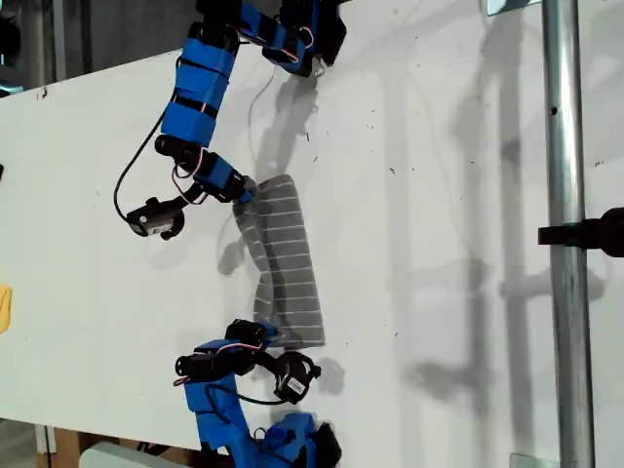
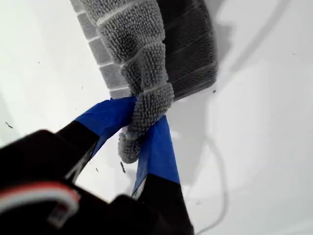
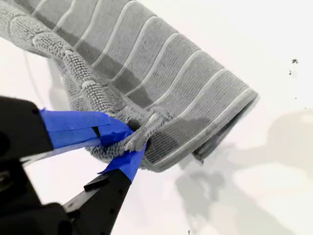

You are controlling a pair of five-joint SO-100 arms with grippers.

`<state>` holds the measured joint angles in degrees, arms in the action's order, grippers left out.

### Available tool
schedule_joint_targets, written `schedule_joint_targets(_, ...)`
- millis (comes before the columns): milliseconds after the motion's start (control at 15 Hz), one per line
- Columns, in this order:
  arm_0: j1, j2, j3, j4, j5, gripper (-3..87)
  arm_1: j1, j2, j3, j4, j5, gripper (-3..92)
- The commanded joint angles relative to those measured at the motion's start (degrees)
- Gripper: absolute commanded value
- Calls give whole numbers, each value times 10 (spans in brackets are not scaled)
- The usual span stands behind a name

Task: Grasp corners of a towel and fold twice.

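The towel point(image 1: 285, 255) lies as a narrow, folded, grey striped strip on the white table point(image 1: 439, 195), running from the upper arm to the lower arm in the exterior view. My first gripper point(image 1: 244, 193), on the upper arm, is shut on one corner of the towel point(image 2: 146, 63); the cloth bunches between its blue fingers point(image 2: 156, 147). My second gripper point(image 1: 271, 334), on the lower arm, is shut on a corner at the opposite end. In the second wrist view the towel point(image 3: 161, 83) curls over in a fold beside that gripper point(image 3: 134, 147).
A metal pole point(image 1: 564, 244) with a black clamp point(image 1: 597, 232) crosses the exterior view's right side. A yellow object point(image 1: 4, 307) sits at that view's left edge. A thin white wire point(image 1: 255, 102) lies near the upper arm. The table's edges run across the exterior view's upper left and lower left.
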<state>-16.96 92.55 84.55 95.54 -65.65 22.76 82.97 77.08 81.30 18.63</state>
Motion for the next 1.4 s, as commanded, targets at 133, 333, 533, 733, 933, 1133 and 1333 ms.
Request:
schedule_joint_targets(133,-31,51,18,9,23,-29,9,31,-45,4,-19,-3)
schedule_joint_targets(333,33,50,59,-4,-54,-29,-55,11,31,-49,22,-3)
schedule_joint_targets(533,98,47,83,-11,-147,-28,-91,-31,59,-67,58,-3)
schedule_joint_targets(733,113,43,122,-48,-200,-18,-78,-47,77,-80,69,-3)
schedule_joint_targets(933,82,10,171,-100,-192,17,-41,-72,77,-90,59,-3)
schedule_joint_targets(1133,55,-37,166,-113,-175,29,-4,-90,79,-94,47,-3)
schedule_joint_targets(1333,38,-58,167,-114,-165,76,5,-102,79,-96,43,-3)
